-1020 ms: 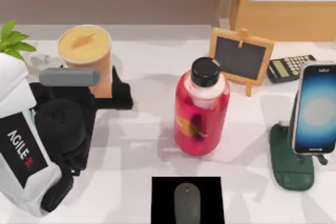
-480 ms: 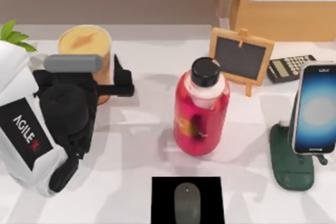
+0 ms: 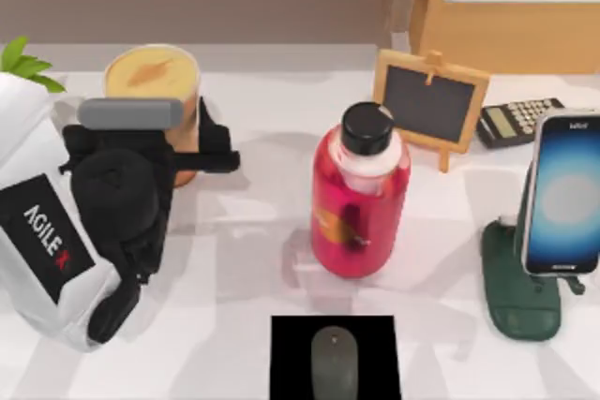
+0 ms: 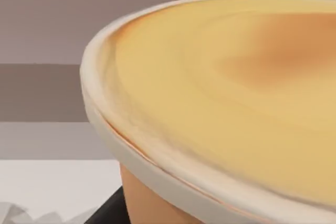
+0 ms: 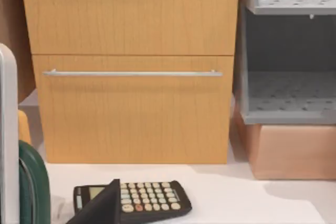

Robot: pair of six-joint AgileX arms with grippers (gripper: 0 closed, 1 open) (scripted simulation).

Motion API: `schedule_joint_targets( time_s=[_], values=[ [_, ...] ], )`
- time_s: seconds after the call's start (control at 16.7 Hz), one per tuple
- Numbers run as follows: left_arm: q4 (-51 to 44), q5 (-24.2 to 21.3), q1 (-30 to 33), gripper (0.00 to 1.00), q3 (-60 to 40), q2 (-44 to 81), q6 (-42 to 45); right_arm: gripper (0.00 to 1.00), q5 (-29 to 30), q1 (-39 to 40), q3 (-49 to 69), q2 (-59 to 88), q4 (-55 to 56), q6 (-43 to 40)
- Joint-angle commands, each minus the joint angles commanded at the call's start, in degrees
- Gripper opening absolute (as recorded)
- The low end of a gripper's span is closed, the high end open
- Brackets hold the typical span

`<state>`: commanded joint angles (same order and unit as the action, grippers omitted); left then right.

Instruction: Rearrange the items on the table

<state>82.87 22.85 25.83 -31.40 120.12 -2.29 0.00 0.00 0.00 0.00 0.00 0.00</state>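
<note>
The orange cup with its yellowish lid stands at the back left of the table. My left gripper is shut around the cup's wall below the lid. In the left wrist view the lid is very near, and a black finger lies against the cup's side. The grey mouse rests on a black pad at the front middle. The smartphone stands upright at the right, screen glowing. A dark part of my right gripper shows low in the right wrist view.
A red bottle with a black cap stands mid-table. A small chalkboard easel and a calculator sit at the back right. The phone rests on a green stand. A plant is at the far left. A wooden cabinet lies behind.
My left arm moved toward the back of the table, bringing its gripper up around the cup, then nearly stopped. The other things have not moved.
</note>
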Motion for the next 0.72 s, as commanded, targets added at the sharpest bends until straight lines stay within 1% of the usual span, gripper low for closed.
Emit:
schedule_joint_targets(
  time_s=[0.36, 0.42, 0.72],
  values=[
    [0.0, 0.0, 0.0, 0.02, 0.0, 0.0, 0.0, 1.0, 0.0, 0.0, 0.0, 0.0, 0.0, 0.0],
    [0.0, 0.0, 0.0, 0.0, 0.0, 0.0, 0.0, 1.0, 0.0, 0.0, 0.0, 0.0, 0.0, 0.0],
    [0.0, 0.0, 0.0, 0.0, 0.0, 0.0, 0.0, 1.0, 0.0, 0.0, 0.0, 0.0, 0.0, 0.0]
  ],
)
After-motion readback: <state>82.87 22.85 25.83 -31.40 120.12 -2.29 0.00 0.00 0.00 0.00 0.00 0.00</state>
